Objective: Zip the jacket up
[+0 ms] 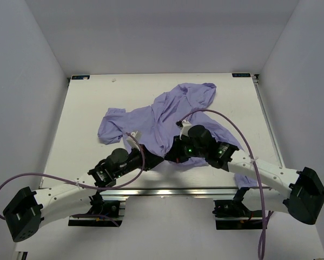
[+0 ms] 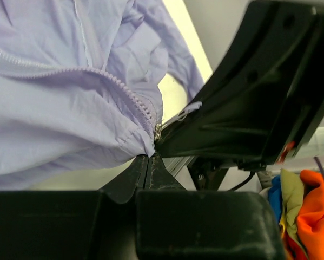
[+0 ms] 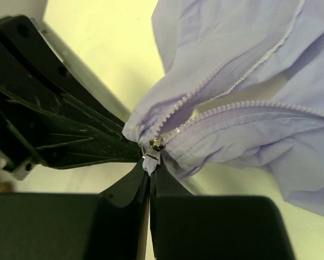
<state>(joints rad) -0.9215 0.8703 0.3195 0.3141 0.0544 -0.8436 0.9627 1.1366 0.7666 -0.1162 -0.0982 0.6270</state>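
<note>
The jacket point(image 1: 162, 116) lies crumpled on the pale surface point(image 1: 86, 108). Its near hem is bunched where the two arms meet, and the zip's slider point(image 3: 156, 146) sits right there at the bottom end of the zip.

The right pincer point(image 3: 150, 172) has its fingers together at the slider, with the small pull tab point(image 3: 150, 162) lying loose against the outside of them. The left pincer point(image 2: 149, 161) is clamped on the hem corner of the jacket, touching the fabric just beside the slider on the other side. Both tips are close in on the slider, the right one nearer.

From the slider the two rows of teeth point(image 3: 205, 86) run away from both pincers and spread apart as they go, so the zip is open along almost its whole length. That long axis leads from the slider toward the collar end of the jacket. I judge the coming move to be a pull by the right arm along that line, with the left arm anchoring the hem behind the slider. The rows bend through loose folds, so the slider could snag.

No bin shows near the slider. Some bright cloths point(image 2: 308, 206) lie beyond the surface's edge, and I cannot tell whether they sit in anything.
</note>
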